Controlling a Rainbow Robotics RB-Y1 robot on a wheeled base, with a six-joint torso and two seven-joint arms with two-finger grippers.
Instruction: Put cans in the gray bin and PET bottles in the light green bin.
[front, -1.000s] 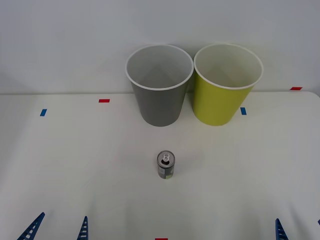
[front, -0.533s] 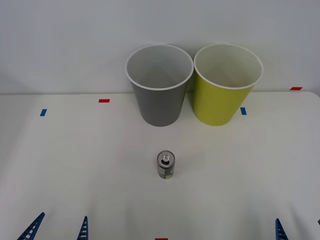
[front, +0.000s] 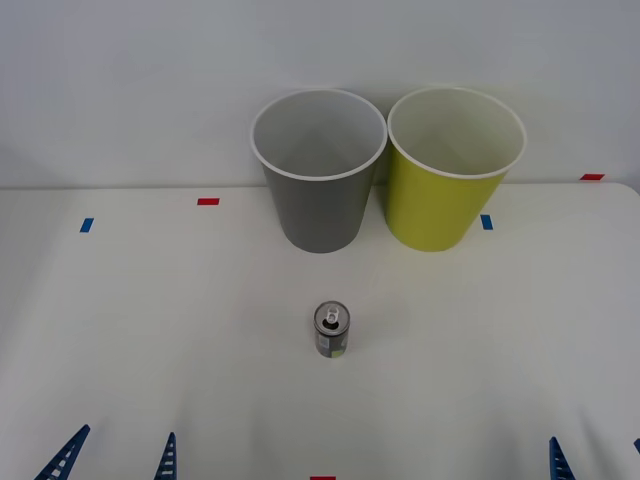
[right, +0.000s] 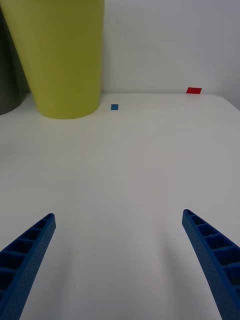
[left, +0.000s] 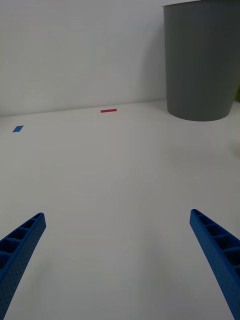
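Two grippers sit low at the near edge of the white table (front: 120, 340), the left gripper (front: 112, 458) and the right gripper (right: 120, 260), each with its blue ribbed fingers spread wide apart and holding nothing. Farther out, the can (front: 332, 331) stands upright alone on the table's middle, well apart from both grippers. At the far edge by the wall stand the gray bin (front: 318, 175) and, just beside it on the right, the light green bin (front: 452, 175), with small red and blue tape marks (front: 208, 201) on the table to either side.
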